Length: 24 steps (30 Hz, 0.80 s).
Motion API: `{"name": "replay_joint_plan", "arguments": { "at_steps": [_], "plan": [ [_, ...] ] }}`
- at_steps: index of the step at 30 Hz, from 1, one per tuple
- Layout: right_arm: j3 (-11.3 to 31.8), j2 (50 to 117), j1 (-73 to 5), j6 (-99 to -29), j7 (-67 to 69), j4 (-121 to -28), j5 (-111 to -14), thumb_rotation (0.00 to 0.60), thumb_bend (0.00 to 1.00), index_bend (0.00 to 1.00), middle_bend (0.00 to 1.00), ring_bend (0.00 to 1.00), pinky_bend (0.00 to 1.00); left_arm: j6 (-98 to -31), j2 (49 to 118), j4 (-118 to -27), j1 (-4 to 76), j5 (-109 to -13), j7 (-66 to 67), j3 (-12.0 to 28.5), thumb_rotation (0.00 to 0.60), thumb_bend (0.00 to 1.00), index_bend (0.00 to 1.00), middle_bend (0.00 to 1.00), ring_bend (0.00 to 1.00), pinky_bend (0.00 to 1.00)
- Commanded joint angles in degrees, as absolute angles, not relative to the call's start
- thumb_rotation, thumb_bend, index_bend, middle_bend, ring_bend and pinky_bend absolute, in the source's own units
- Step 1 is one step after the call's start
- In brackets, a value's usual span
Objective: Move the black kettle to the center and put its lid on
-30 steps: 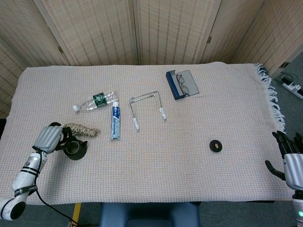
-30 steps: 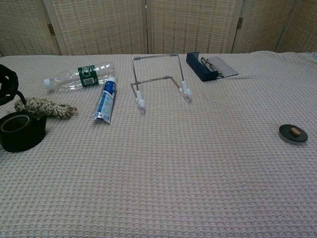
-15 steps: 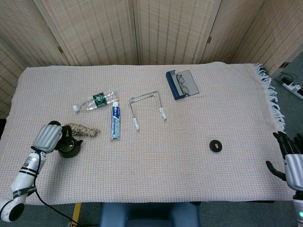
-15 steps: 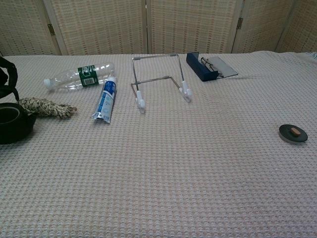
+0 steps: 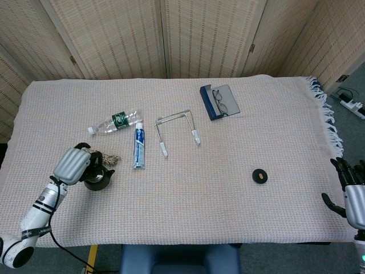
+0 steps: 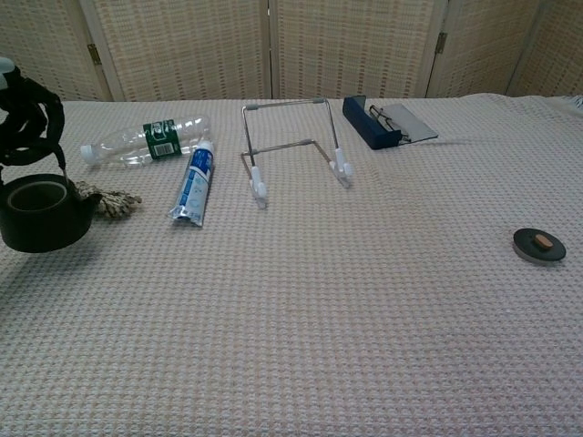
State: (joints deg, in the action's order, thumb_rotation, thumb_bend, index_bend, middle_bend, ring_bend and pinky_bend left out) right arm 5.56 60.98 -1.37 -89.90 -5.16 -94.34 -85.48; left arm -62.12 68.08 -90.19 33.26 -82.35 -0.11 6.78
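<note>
The black kettle (image 5: 97,180) (image 6: 41,214), lidless with its round mouth showing, hangs just above the cloth at the left side. My left hand (image 5: 74,165) (image 6: 29,118) grips its wire handle from the left. Its black lid (image 5: 260,176) (image 6: 538,245), with a small brown knob, lies flat on the cloth at the right. My right hand (image 5: 352,194) sits off the table's right front corner with fingers spread and nothing in it; the chest view does not show it.
A frayed rope bundle (image 5: 105,157) lies just behind the kettle. A toothpaste tube (image 5: 138,148), a plastic bottle (image 5: 116,121), a wire stand (image 5: 178,131) and a glasses case (image 5: 219,101) lie further back. The cloth's fringed edge (image 5: 328,117) runs along the right.
My left hand has carried the kettle by its handle to the right and slightly up, bringing it in front of the rope bundle. The lid and my right hand have stayed put.
</note>
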Motion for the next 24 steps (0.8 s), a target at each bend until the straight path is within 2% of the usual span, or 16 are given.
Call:
{"name": "replay_joint_plan", "arguments": {
  "at_steps": [1, 13, 24],
  "plan": [
    [5.93, 60.27, -1.58, -90.27, -5.65, -95.14, -85.89, 0.6, 0.28, 0.11, 0.16, 0.24, 0.02, -61.09, 68.94, -92.31, 35.26, -83.34, 0.93, 7.75, 0.6, 0.67, 0.76, 0.77, 0.76, 0.25],
    [6.41, 58.52, -1.85, -90.16, -6.45, -96.87, -85.62, 0.6, 0.28, 0.11, 0.16, 0.24, 0.02, -56.95, 77.34, -92.01, 42.35, -82.69, 1.96, 11.13, 0.6, 0.67, 0.76, 0.77, 0.75, 0.24],
    [6.34, 58.0, -1.38, -90.56, -6.87, -97.55, -85.09, 0.6, 0.28, 0.11, 0.16, 0.24, 0.02, -53.27, 88.47, -85.15, 49.82, -82.16, 4.59, 13.03, 0.6, 0.67, 0.76, 0.77, 0.75, 0.23]
  ]
}}
